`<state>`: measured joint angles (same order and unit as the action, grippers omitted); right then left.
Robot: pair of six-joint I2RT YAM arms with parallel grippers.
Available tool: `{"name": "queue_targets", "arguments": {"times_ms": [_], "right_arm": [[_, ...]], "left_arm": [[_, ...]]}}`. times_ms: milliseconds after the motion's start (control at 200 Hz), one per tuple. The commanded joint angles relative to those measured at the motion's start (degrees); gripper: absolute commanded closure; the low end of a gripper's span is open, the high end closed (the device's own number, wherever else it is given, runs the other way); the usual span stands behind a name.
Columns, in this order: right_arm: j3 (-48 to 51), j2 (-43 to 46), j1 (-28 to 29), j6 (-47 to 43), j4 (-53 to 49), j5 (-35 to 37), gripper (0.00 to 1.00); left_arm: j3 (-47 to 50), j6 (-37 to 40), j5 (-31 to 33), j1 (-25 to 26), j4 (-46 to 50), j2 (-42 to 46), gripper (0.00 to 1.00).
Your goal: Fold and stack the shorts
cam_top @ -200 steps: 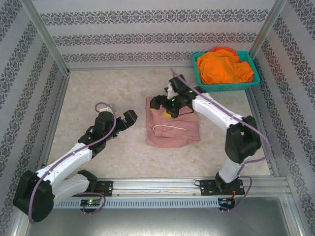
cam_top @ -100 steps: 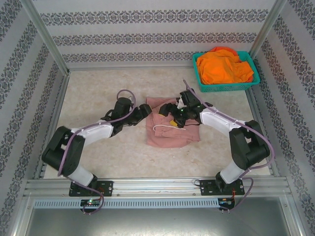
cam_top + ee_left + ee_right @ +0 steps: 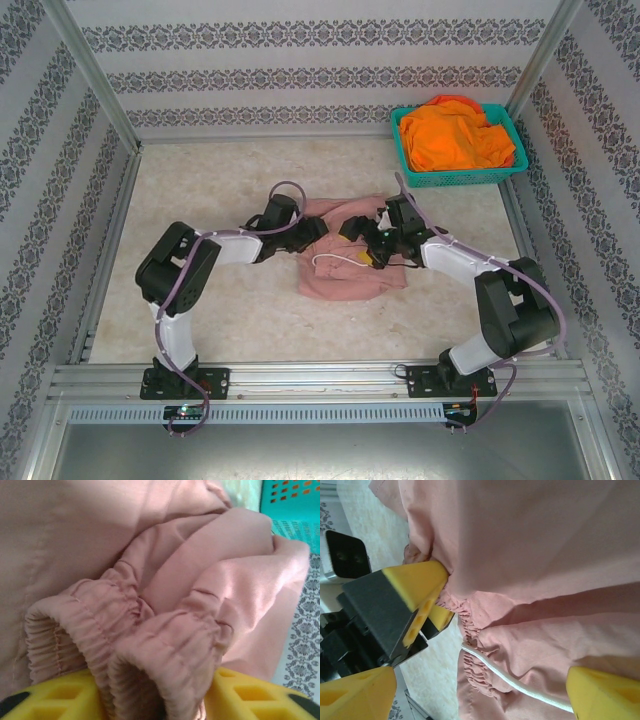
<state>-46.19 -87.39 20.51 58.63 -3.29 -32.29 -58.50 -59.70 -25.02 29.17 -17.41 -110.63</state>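
Patterned walls (image 3: 300, 80) fence in a beige counter (image 3: 200, 200), and the pink shorts (image 3: 350, 275) lie near its middle, part folded, with the white drawstring (image 3: 335, 260) loose on top. The left hand (image 3: 320, 228) sits at the shorts' left edge, its yellow fingers (image 3: 60, 700) narrowed onto the gathered waistband (image 3: 125, 640), which bunches between them. The right hand (image 3: 364, 243) hangs just over the cloth, spread wide and holding nothing.

My worry is the left grip. It looks to have caught a thick roll of elastic, possibly more than one layer, so a pull could drag the whole garment and spoil the fold instead of lifting one edge. The drawstring runs close to a right finger (image 3: 602, 695) and could snag if that hand shuts where it is.

At the far right corner a teal basket (image 3: 455, 180) holds orange shorts (image 3: 455, 135), heaped above its rim, with a redder cloth (image 3: 452, 101) peeking out behind them.
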Motion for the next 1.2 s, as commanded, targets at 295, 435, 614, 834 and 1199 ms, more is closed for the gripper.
{"name": "queue_targets", "arguments": {"times_ms": [295,435,614,834,1199], "right_arm": [[6.19,3.01,-2.78,-1.01,2.36,-1.93,0.11],[7.03,5.74,-4.06,-2.53,0.6,-2.33,0.11],[8.6,5.94,-4.34,-3.01,0.34,-3.1,0.1],[10.29,7.59,-4.79,-3.95,-0.29,-4.53,0.06],[3.5,11.65,-9.21,-7.15,-5.0,-5.88,0.02]], "left_arm": [[-15.12,13.15,0.63,0.19,21.92,4.93,1.0],[-18.05,17.82,-0.29,-1.08,29.95,6.31,1.0],[-16.8,19.37,-3.85,-5.57,28.72,1.33,1.0],[-18.1,24.48,-3.81,-9.31,30.4,-6.71,0.83],[-13.37,20.3,-6.26,-8.34,30.02,15.31,0.15]]}}
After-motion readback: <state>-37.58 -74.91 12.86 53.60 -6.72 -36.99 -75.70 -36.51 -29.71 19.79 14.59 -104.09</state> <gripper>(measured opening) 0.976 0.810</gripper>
